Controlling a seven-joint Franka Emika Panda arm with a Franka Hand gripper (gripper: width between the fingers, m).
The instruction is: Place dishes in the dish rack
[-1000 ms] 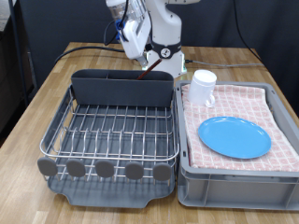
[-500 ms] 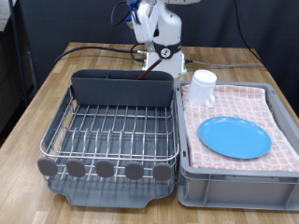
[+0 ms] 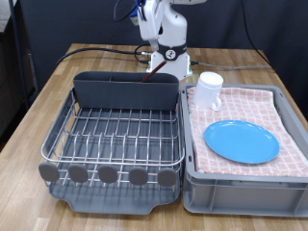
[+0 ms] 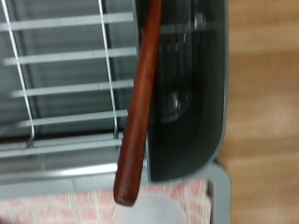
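On the bench [image 3: 38,96] sits one dish rack [image 3: 120,135] at centre left of the exterior view, its caddy [image 3: 127,89] along the upper edge. One grey crate [image 3: 245,178] fills the lower right, with one blue plate [image 3: 242,141] and one white mug [image 3: 208,91] on its cloth. One wooden spoon [image 4: 140,103] stands in the caddy, so the spoon step looks done and plate and mug remain. The arm [image 3: 162,34] is at upper centre; its fingers are not visible, so I cannot tell their state.
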